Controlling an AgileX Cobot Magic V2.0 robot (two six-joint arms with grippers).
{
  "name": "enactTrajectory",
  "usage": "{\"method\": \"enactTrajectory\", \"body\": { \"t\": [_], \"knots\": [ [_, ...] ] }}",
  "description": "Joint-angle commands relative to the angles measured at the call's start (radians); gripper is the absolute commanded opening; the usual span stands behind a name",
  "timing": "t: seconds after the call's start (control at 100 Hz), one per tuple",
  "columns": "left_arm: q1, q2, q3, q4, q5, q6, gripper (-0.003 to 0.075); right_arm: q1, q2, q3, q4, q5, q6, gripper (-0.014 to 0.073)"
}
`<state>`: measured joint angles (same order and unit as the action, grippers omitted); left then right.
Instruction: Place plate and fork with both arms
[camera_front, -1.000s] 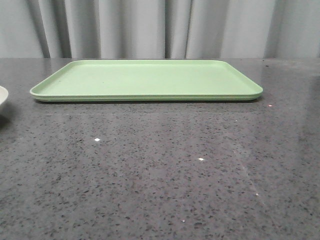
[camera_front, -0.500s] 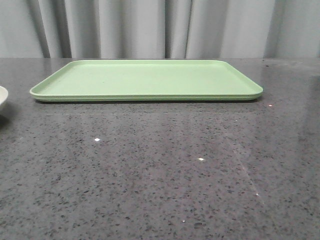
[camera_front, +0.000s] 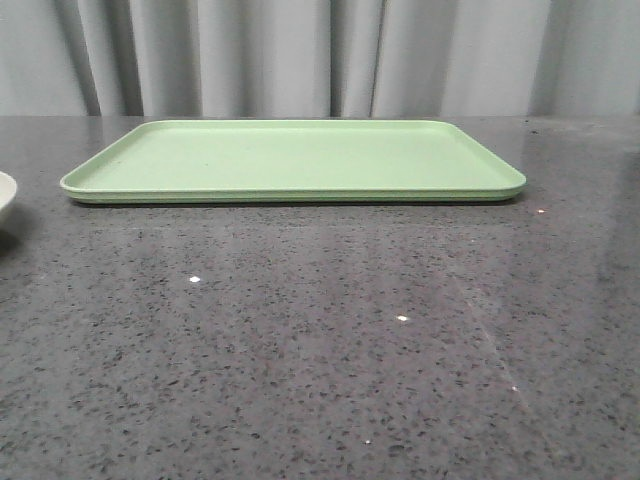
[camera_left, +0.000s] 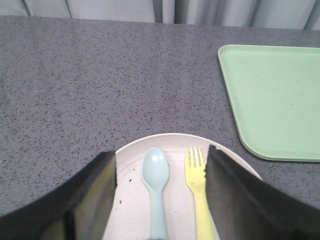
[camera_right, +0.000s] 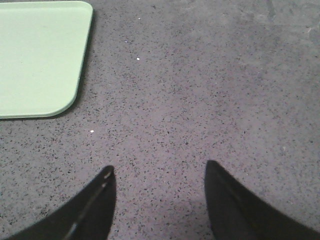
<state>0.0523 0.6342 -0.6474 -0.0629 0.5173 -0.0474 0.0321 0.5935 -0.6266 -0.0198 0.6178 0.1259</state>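
The cream-white plate (camera_left: 132, 200) lies on the grey table; in the front view only its rim (camera_front: 5, 195) shows at the far left edge. The yellow fork (camera_left: 197, 185) lies in the plate, tines pointing away from the wrist, beside a pale blue spoon (camera_left: 156, 185). My left gripper (camera_left: 161, 162) is open above the plate, its fingers (camera_left: 92, 195) on either side of the two utensils, holding nothing. My right gripper (camera_right: 159, 172) is open and empty over bare table, apart from the tray. Neither gripper shows in the front view.
A large light green tray (camera_front: 290, 160) lies at the back middle of the table; its corner shows in the left wrist view (camera_left: 272, 100) and in the right wrist view (camera_right: 40, 55). Grey curtains hang behind the table.
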Motion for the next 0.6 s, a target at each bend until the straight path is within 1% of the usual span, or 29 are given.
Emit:
{"method": "enactTrajectory", "body": {
  "t": [0.0,0.33,0.42,0.59],
  "knots": [
    [-0.004,0.005,-0.037,-0.009,-0.067,-0.003,0.0467,-0.006,0.012,-0.037,-0.007,-0.068,-0.004,0.0490],
    [-0.004,0.005,-0.037,-0.010,-0.099,-0.003,0.0461,-0.006,0.012,-0.037,-0.005,-0.076,-0.004,0.0489],
    [-0.004,0.005,-0.037,-0.010,-0.062,-0.003,0.0461,-0.006,0.012,-0.037,-0.005,-0.076,-0.004,0.0489],
    [0.003,0.005,-0.037,0.035,-0.022,-0.003,0.0461,-0.006,0.012,-0.037,-0.005,-0.076,-0.004,0.0489]
  ]
}}
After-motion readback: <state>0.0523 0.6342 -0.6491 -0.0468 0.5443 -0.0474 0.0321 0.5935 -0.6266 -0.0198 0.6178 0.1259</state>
